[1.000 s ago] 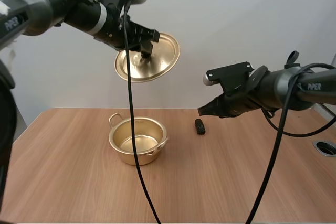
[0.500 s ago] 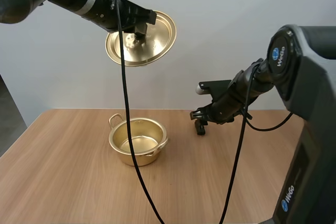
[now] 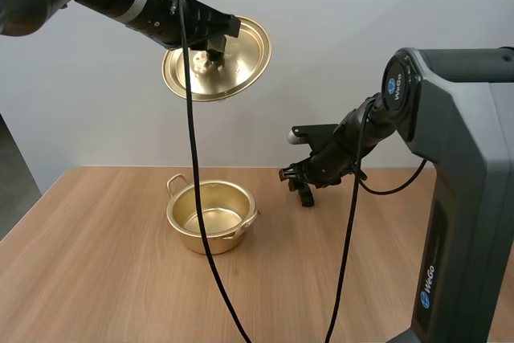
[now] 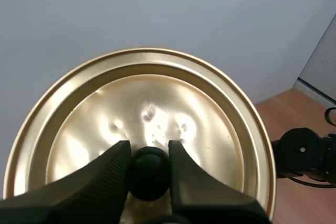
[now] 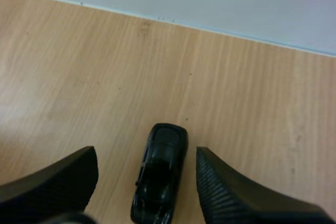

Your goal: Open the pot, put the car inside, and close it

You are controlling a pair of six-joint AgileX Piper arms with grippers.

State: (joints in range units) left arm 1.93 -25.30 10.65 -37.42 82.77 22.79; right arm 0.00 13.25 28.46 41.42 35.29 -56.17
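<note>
Left tool: our left tool (image 3: pixel 214 50) is clamped on the black knob (image 4: pixel 149 174) of the lid, one finger on each side of it, high above the desk.
Right tool: our right tool (image 5: pixel 147 153) is down close to the desk with its fingers spread wide. The car sits in the gap between them, and we see neither finger touching it.
Desk: the wooden desk (image 3: pixel 104 279) carries the pot and the car.
Pot: the gold pot (image 3: pixel 201 238) stands upright and uncovered on the desk, its shiny bottom in view. It is apart from the car, on the side of our left arm.
Lid: the gold lid (image 3: pixel 237 66) hangs tilted steeply in the air, above the pot and well clear of it.
Car: the small black car (image 5: pixel 160 179) rests on its wheels on the desk, near the far edge by the wall.
</note>
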